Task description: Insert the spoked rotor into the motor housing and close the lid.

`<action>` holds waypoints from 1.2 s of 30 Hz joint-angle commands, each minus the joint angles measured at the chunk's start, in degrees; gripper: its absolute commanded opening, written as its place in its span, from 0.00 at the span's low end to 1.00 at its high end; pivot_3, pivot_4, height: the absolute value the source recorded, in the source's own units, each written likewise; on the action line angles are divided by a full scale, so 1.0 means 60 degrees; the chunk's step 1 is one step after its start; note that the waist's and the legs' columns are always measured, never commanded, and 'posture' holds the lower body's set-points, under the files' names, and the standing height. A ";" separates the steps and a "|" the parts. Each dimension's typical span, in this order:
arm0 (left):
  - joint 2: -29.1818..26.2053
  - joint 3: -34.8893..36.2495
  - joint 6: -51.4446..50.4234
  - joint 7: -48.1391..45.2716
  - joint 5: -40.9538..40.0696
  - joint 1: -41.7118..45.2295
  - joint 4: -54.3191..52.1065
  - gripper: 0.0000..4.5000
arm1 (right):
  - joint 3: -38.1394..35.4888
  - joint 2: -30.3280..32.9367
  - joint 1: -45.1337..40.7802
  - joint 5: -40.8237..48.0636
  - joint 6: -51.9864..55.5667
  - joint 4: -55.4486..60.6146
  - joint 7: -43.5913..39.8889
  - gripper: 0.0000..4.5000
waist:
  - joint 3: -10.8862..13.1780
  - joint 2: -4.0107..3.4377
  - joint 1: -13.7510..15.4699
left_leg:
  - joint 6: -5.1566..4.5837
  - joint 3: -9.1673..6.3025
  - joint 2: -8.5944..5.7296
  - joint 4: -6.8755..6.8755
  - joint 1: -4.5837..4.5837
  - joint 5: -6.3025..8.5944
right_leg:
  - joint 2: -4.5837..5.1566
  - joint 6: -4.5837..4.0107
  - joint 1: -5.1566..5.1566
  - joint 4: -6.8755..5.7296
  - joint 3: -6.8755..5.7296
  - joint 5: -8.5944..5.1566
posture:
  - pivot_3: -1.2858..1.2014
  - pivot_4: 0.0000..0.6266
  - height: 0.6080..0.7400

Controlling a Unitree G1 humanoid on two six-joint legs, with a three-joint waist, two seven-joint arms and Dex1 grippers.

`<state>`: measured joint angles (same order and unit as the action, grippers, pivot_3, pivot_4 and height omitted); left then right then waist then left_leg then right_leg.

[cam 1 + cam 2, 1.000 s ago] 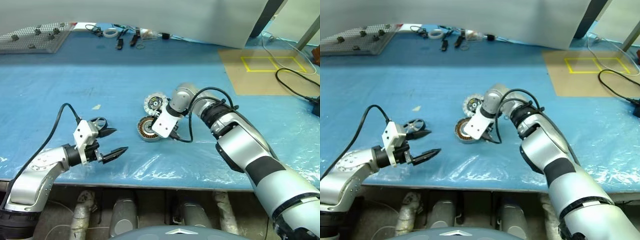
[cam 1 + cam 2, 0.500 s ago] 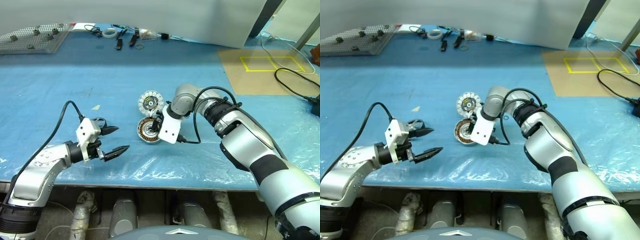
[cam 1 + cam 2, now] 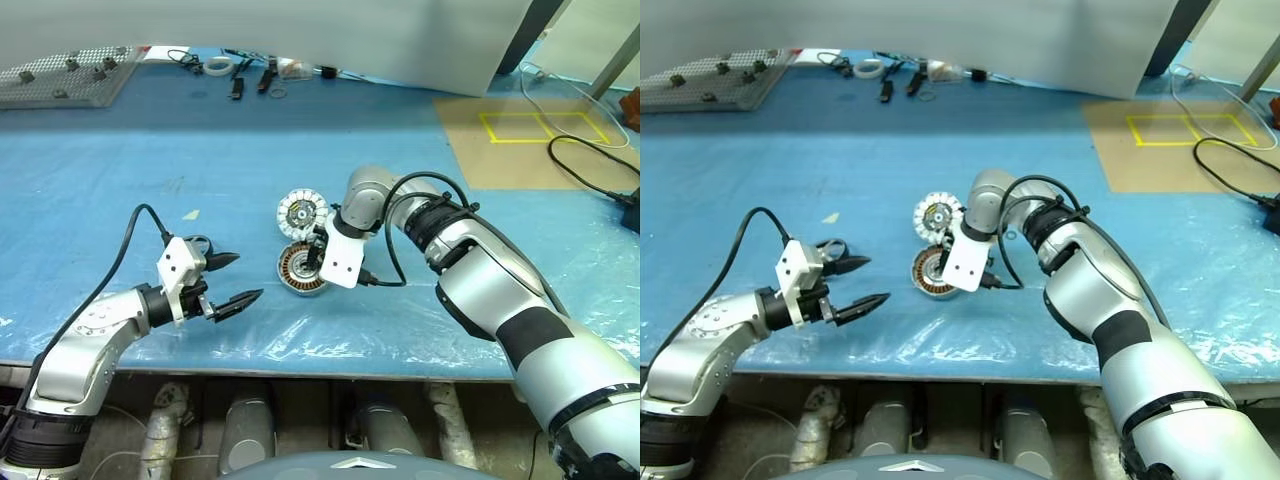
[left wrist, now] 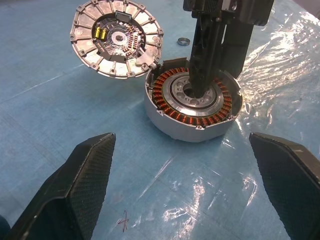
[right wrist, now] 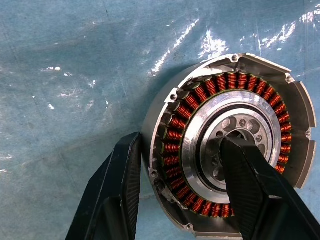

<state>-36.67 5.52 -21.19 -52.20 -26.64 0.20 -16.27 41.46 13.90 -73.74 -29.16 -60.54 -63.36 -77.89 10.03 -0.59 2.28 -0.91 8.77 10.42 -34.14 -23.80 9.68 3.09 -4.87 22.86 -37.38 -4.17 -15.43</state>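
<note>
Motor housing (image 4: pixel 192 105) sits flat on blue table sheet (image 3: pixel 150 170), roughly mid-table, copper windings up; a silvery ring w/ holes, the housing's own hub, lies in its centre; the spoked rotor is still beside the left gripper, not inserted. Lid (image 4: pixel 117 39) lies just beside housing on far side, rim touching or nearly touching it, segmented/electronics face up. A small loose ring (image 4: pixel 183 41) on sheet near lid. Right gripper (image 5: pixel 182 165) points steeply down over housing, partly spread: one finger in the centre bore, the other outside the housing wall, straddling windings + wall; whether it is actually pinching, cannot tell. Left gripper (image 4: pixel 190 200) spread wide, empty, hovering low over sheet well to the left, aimed toward housing. Handling, as judgement: housing metal, stiff, likely heavy for its size, smooth wall could slip; windings fragile, avoid pressing on copper. Take hold by outer wall or wall + bore. Lid thin, stiff, light; exposed board delicate, so grip at rim/tabs only, then flip and seat.
</note>
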 commanded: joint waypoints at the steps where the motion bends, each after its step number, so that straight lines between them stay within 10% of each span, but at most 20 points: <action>1: 0.0023 0.0033 0.0150 0.0037 -0.0015 0.0000 -0.0200 1.00 | 0.0172 -0.0053 0.0107 -0.0161 -0.0112 -0.0022 0.0168 0.45 | 0.0000 0.0000 0.0000 | 0.0001 0.0000 0.0000 0.0000 0.0000 0.0001 | 0.0000 0.0000 0.0000 0.0000 0.0000 0.0000 | 0.52 0.24 1.00; 4: 0.0043 0.0003 0.0163 0.0043 0.0009 -0.0003 -0.0186 1.00 | 0.0192 -0.0049 0.0050 -0.0386 -0.0107 -0.0070 0.0647 0.45 | 0.0000 0.0000 -0.0008 | 0.0004 0.0000 0.0000 0.0000 0.0003 0.0002 | 0.0000 0.0000 -0.0001 -0.0001 0.0000 0.0000 | 0.52 0.24 1.00; 9: 0.0093 -0.0049 0.0159 0.0027 0.0047 0.0072 -0.0117 1.00 | 0.0333 0.0087 -0.0203 -0.0831 -0.0231 -0.0018 0.1234 0.89 | 0.0000 0.0000 -0.0007 | 0.0014 0.0000 0.0001 0.0001 0.0007 0.0008 | -0.0002 0.0000 0.0000 -0.0006 0.0002 0.0000 | 0.52 0.24 1.00; 23: 0.0107 -0.0370 0.0400 -0.0388 0.0181 0.0760 0.0636 1.00 | -0.0035 0.1155 -0.0425 0.1638 -0.0218 0.2583 -0.0481 0.89 | 0.0003 0.0002 -0.0007 | -0.0006 0.0000 0.0000 -0.0001 -0.0012 -0.0003 | -0.0002 0.0000 0.0015 -0.0004 0.0002 0.0000 | 0.52 0.24 1.00; 36: 0.0019 -0.0416 0.0410 -0.0680 0.0148 0.1463 0.0912 1.00 | -0.3979 0.3383 0.2376 0.3870 0.8462 0.6620 0.0769 0.89 | 0.0007 0.0022 0.0131 | -0.0006 -0.0003 -0.0005 0.0003 -0.0020 -0.0004 | -0.0002 0.0005 -0.0003 0.0033 -0.0004 0.0003 | 0.52 0.24 1.00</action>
<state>-36.03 2.25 -19.73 -55.68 -25.34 7.64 -10.58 21.32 34.16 -60.56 -9.48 -17.46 -30.26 -75.38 10.07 -0.46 3.06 -0.95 8.75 10.39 -34.10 -23.93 9.66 3.07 -4.84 22.86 -37.18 -4.20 -15.41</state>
